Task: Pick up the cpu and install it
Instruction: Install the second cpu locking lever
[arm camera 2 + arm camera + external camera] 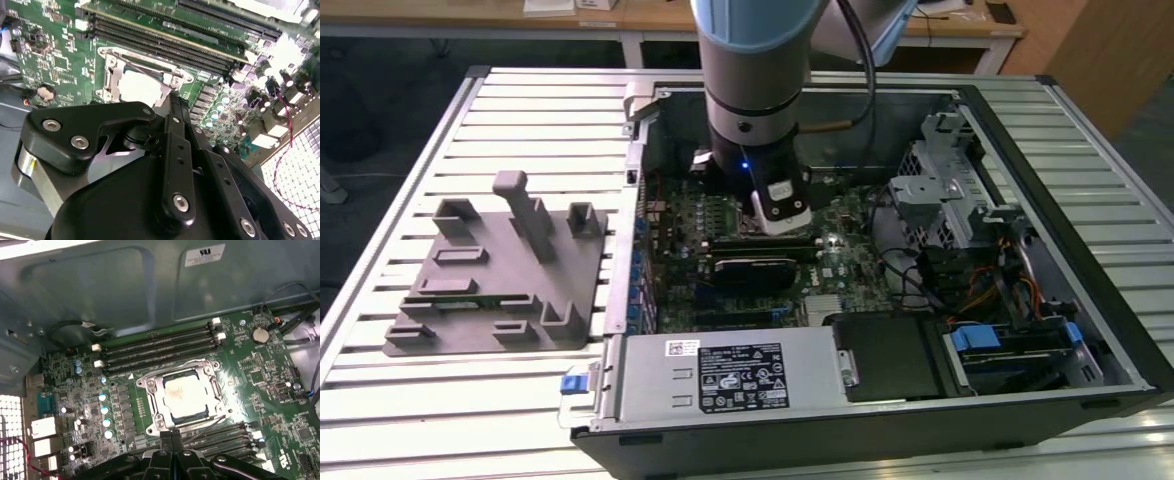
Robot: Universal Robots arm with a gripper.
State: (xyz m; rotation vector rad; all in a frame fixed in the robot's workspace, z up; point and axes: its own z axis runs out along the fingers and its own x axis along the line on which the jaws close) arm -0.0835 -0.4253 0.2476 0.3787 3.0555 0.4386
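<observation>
The cpu (184, 396) lay seated in the socket (150, 405) on the motherboard (260, 365): light, stiff, fragile, best held by its edges. The pincer (171, 435) hovered closed and empty just beside it.

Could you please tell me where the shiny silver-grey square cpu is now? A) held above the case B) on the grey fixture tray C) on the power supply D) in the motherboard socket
D: the shiny silver-grey square cpu lies inside the metal socket frame on the green motherboard.
</observation>
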